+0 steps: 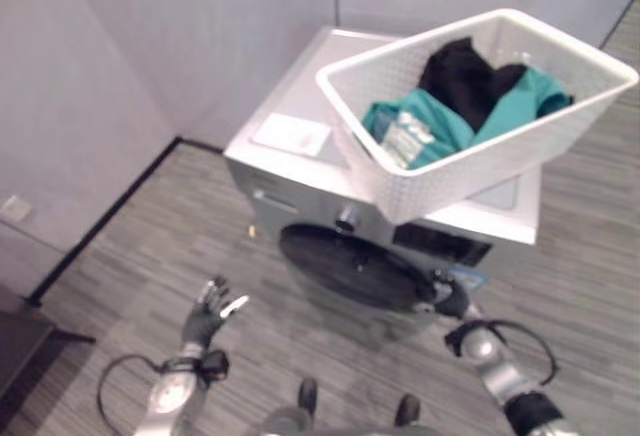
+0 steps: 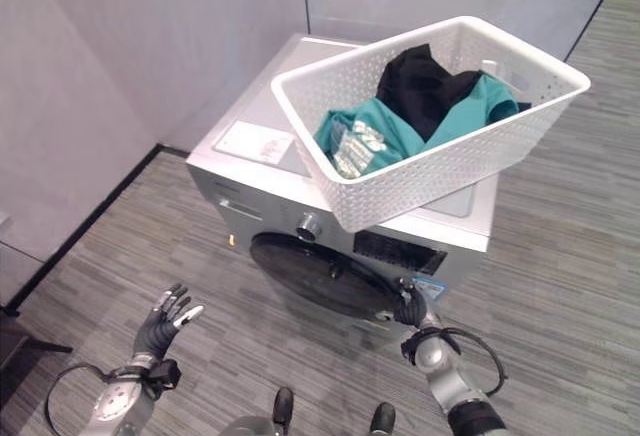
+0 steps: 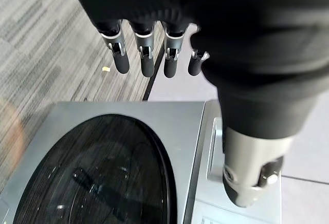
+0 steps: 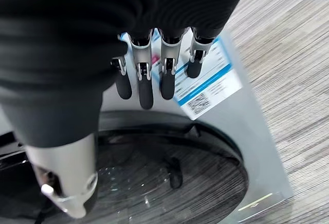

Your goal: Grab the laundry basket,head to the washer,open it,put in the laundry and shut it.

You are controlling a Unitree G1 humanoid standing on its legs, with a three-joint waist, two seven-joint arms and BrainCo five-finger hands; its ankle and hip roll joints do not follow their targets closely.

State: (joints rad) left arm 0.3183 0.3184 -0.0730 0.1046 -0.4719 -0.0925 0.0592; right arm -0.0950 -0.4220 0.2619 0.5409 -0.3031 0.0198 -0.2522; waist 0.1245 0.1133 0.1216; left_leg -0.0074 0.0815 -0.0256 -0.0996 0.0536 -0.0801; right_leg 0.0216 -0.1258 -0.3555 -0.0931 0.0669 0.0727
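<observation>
A white laundry basket [image 1: 470,171] stands tilted on top of the silver washer [image 1: 290,86], holding teal laundry [image 1: 440,126] and a black garment [image 1: 465,71]. The washer's round dark door [image 1: 350,271] lies against its front. My right hand [image 1: 450,296] is at the door's right edge, and its straight fingers [image 4: 146,88] reach over the front panel by a blue-and-white sticker [image 4: 211,82]; they hold nothing. Well left of the washer, my left hand [image 1: 207,318] hangs open above the floor, its fingers [image 3: 146,54] straight and pointing forward, past the washer's left side.
Grey walls stand close behind and to the left of the washer. On the washer's top lies a white label [image 1: 291,134], with a control knob [image 1: 347,220] above the door. A dark piece of furniture [image 1: 15,341] sits at the lower left. Grey striped floor surrounds the machine.
</observation>
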